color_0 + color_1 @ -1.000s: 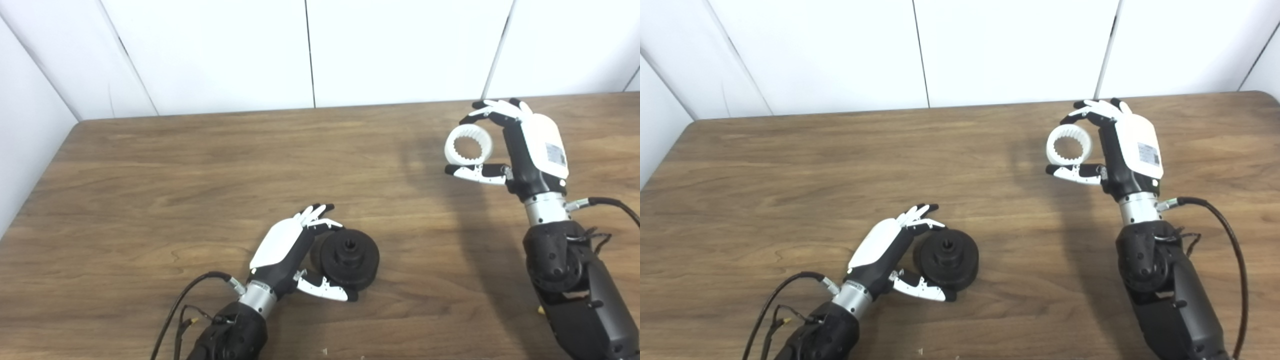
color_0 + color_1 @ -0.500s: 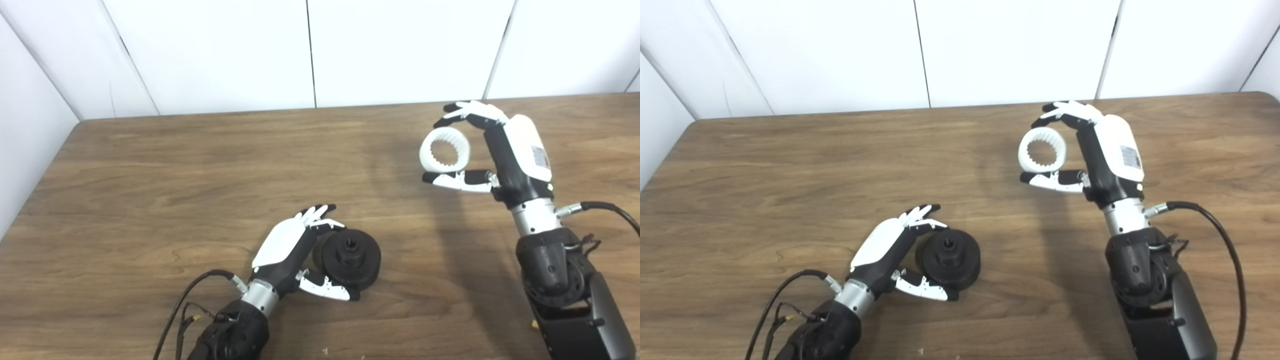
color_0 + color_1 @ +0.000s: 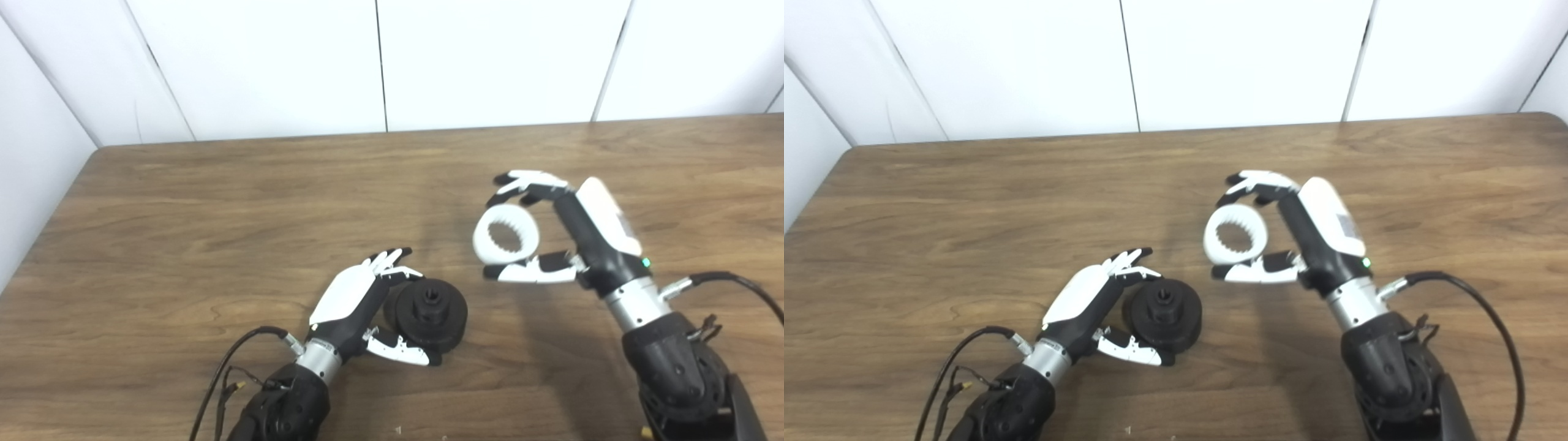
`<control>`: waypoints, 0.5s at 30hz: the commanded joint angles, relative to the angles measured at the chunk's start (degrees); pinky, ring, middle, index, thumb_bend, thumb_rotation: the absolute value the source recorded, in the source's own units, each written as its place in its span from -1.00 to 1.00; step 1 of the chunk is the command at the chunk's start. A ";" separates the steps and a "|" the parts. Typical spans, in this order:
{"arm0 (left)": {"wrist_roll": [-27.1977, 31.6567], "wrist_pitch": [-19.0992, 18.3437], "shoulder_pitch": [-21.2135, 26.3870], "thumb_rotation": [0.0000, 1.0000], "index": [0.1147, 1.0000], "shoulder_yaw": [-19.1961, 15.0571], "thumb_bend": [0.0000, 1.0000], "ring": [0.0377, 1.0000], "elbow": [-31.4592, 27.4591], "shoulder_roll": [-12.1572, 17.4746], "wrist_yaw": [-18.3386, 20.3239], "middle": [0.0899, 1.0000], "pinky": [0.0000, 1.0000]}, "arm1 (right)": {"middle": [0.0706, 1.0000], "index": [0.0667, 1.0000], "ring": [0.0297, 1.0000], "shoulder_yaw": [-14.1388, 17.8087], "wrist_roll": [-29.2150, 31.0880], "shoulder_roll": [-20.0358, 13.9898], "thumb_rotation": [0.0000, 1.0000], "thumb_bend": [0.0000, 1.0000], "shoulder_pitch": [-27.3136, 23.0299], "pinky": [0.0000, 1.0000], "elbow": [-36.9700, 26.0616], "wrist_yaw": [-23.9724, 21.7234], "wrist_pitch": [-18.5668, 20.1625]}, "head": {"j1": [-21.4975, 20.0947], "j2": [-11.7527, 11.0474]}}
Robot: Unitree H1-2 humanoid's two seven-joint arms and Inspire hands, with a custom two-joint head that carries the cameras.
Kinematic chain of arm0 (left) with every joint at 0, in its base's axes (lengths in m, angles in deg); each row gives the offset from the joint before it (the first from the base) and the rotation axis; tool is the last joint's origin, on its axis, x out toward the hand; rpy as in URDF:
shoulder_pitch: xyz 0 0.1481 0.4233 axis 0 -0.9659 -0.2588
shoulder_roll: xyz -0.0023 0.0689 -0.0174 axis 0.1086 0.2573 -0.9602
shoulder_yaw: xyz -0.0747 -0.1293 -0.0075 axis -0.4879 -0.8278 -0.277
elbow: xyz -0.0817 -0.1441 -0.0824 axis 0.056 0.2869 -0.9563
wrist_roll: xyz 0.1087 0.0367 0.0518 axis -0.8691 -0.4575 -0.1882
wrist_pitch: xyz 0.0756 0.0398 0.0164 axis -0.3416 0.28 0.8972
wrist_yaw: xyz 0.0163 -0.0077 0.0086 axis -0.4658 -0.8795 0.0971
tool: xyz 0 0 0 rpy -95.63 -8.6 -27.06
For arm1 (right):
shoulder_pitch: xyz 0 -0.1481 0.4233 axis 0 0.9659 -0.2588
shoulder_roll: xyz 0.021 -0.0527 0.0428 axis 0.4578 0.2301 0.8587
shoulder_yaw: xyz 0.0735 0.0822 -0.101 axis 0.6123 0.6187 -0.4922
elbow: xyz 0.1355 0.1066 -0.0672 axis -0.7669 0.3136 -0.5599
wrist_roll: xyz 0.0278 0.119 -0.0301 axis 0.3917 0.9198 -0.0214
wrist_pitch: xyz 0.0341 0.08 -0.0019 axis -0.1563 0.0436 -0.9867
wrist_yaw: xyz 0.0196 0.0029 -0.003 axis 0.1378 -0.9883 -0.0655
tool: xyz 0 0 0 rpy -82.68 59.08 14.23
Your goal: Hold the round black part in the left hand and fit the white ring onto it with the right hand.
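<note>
right hand (image 3: 576,239) pinches the white ring (image 3: 506,234) by its smooth rim, likely light and rigid; left hand (image 3: 361,306) grips the round black part (image 3: 430,313), probably heavier.

Bright, even overhead light. Soft broad shadow on table (image 3: 184,202) below and left of right hand (image 3: 588,226); small dark shadow under black part (image 3: 430,312). Mild glare on white wall (image 3: 490,55). Slightly soft focus, low res. throughout; no marked edge distortion.
</note>
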 commanded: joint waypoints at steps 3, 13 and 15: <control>-0.30 -0.13 0.52 -0.38 0.28 0.18 1.00 1.00 0.16 0.21 -0.10 0.97 1.00 | 0.52 -0.11 0.61 -0.70 0.30 0.53 -0.72 0.04 0.35 0.48 -2.44 -0.55 -1.46 | 0.16 -0.48; -0.44 -0.56 0.90 -0.41 0.29 0.38 1.00 1.00 0.22 -0.31 -0.05 0.97 1.00 | 0.51 -0.11 0.65 -4.84 -0.57 2.00 -0.71 0.04 3.37 0.72 -1.47 -0.69 -3.70 | 1.05 0.15; -0.46 -0.63 0.90 -0.42 0.28 0.39 1.00 1.00 0.16 -0.39 -0.03 0.97 1.00 | 0.52 -0.11 0.67 -5.57 -0.85 2.40 -0.71 0.04 3.73 0.77 -1.12 -1.06 -3.31 | 1.10 0.21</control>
